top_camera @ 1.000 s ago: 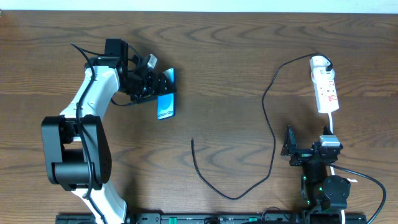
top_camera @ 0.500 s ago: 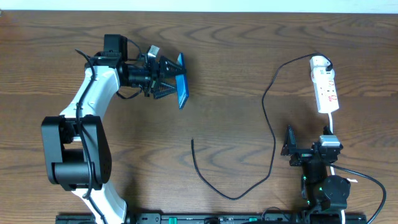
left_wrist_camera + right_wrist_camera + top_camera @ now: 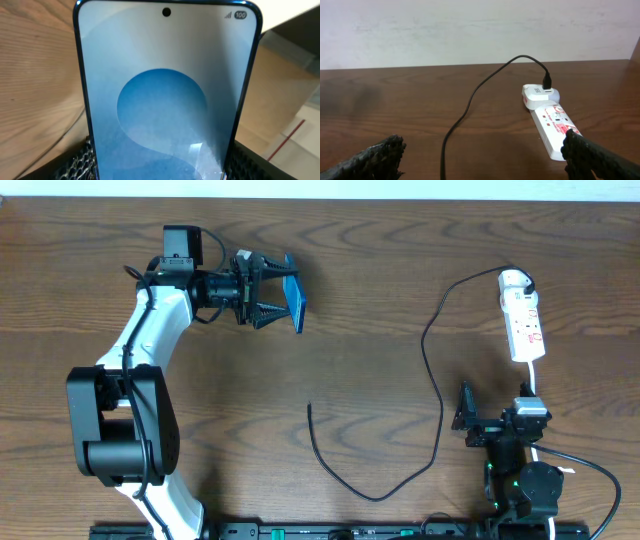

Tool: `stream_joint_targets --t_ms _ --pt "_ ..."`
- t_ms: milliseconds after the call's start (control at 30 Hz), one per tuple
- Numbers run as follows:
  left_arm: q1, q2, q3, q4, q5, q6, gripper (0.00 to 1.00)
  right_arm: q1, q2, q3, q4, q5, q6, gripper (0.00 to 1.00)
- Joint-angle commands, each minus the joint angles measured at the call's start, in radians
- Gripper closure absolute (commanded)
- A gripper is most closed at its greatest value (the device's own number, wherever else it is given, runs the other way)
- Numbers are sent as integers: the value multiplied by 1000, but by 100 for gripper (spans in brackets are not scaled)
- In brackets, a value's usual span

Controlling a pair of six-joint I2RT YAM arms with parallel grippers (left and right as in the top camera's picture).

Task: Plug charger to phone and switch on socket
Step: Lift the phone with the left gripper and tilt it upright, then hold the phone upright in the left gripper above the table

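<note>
Item 1, my left fingers (image 3: pixel 265 315): clamped on the phone (image 3: pixel 165 100), one on each long edge near its lower end; the ribbed faces show at both bottom corners of the wrist view
- Phone: slim rigid slab, glass face lit blue. It is held off the tabletop (image 3: pixel 380 270) just left of the middle, turned so the overhead view catches only a narrow blue strip
- Handling, as I judge it: light, stiff, slick along the edges, breakable if dropped or squeezed across the glass. A firm but not hard grip on the edges suits it
- Bottom edge, where the port should sit, is hidden below the wrist view; I cannot tell whether it is clear of my grip

Item 2, my right fingers (image 3: pixel 370 160): spread wide with nothing between them, hanging near the corded end of the socket (image 3: pixel 524 325)

Item 3, charger (image 3: pixel 435 380): thin black cable, one end seated at the socket's rounded end. The rest loops over the tabletop to a free plug (image 3: pixel 310 408) lying mid-tabletop, well apart from both arms
- Judged limp and light, apt to flop and trail; I would take it just behind the plug, where it is stiffest

Item 4, socket: white rigid strip lying flat at the far right; I judge its red switch marks (image 3: pixel 560 120) want a short press from above
</note>
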Motion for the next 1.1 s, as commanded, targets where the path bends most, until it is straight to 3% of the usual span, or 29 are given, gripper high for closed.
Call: stream_joint_targets --t_ms 0,233,467,1067 --pt "-3 -32 18 45 69 -146 93 7 -11 -1 -4 -2 -9 1" --pt "-3 -32 18 158 98 -320 93 7 -11 -1 -4 -2 -9 1" --pt "-3 -32 18 230 120 -419 93 7 -11 -1 -4 -2 -9 1" --pt "32 -32 18 240 119 -507 93 7 -11 -1 -4 -2 -9 1"
